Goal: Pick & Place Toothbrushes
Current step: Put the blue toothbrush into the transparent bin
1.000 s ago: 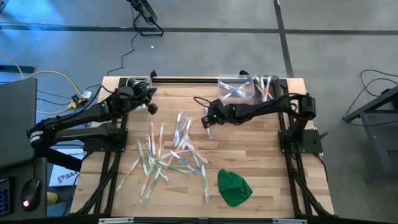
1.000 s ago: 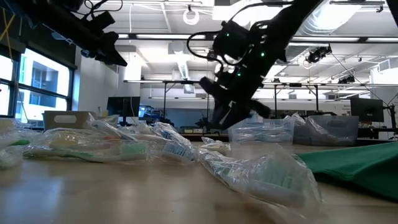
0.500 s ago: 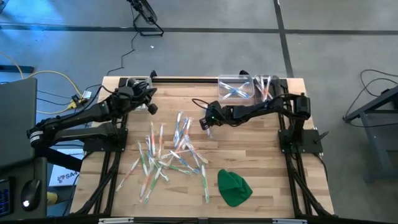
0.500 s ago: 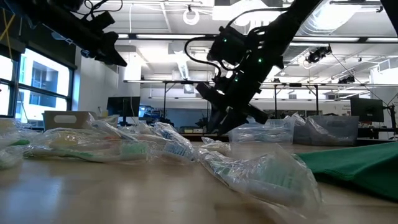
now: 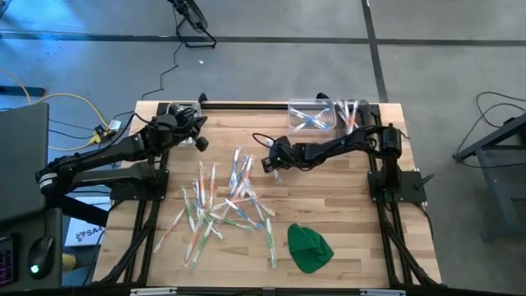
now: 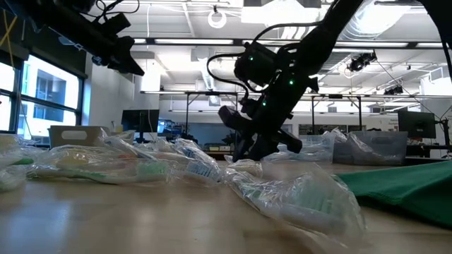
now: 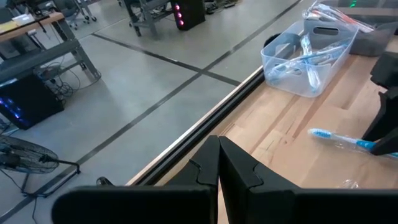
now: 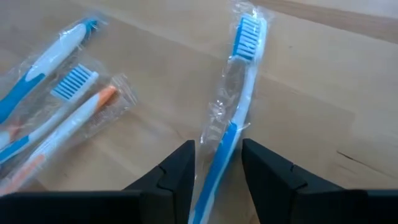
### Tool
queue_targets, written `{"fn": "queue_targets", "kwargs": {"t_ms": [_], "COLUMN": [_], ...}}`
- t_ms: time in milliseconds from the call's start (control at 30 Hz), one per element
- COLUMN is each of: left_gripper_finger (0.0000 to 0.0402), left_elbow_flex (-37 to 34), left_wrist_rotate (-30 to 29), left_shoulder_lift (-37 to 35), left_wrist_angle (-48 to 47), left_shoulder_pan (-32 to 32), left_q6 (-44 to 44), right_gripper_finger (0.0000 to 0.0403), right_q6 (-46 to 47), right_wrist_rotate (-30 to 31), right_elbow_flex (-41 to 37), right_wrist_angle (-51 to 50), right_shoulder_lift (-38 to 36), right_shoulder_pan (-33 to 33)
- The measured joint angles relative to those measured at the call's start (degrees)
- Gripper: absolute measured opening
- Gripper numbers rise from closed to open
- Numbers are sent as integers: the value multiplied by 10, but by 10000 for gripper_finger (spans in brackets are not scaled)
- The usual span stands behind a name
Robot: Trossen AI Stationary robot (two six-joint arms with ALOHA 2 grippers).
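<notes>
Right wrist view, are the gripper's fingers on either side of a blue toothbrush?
Yes, the right gripper has its open fingers either side of the wrapped blue toothbrush's handle.

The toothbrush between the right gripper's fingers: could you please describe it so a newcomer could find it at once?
Start at the pile of wrapped toothbrushes mid-table, then look to its far right edge, where the right gripper reaches down. The blue toothbrush lies flat between its open fingers, alone in a clear wrapper, apart from the blue and orange ones beside it.

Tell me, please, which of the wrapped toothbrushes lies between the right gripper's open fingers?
The blue-handled toothbrush with blue bristles, lying apart from the pile; the right gripper straddles its handle, while the orange-tipped toothbrush and its neighbours lie off to one side.
</notes>
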Motion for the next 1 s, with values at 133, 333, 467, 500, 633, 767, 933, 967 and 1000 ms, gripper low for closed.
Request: {"fn": "queue_targets", "kwargs": {"t_ms": [133,333,467,500,633,767,933,967,1000], "left_gripper_finger": [0,0,0,0,0,0,0,0,0], "left_elbow_flex": [0,0,0,0,0,0,0,0,0], "left_wrist_rotate": [0,0,0,0,0,0,0,0,0], "left_shoulder_lift": [0,0,0,0,0,0,0,0,0], "left_wrist_angle": [0,0,0,0,0,0,0,0,-1], "left_shoulder_pan": [0,0,0,0,0,0,0,0,0], "left_q6": [1,1,1,1,1,1,4,4,5], "right_gripper_finger": [96,29,13,13,9,8,6,6,6], "right_q6": [0,4,3,3,-9,-20,-43,-48,-55], "right_wrist_rotate": [7,6,3,1,4,2,11,12,16], "right_elbow_flex": [-1,-2,-2,-2,-2,-3,-3,-3,-3], "right_wrist_angle": [2,3,5,5,6,2,0,0,0], "right_shoulder_lift": [-2,-2,-2,-2,-6,-14,-40,-47,-55], "right_shoulder_pan": [2,1,1,1,5,8,7,7,8]}}
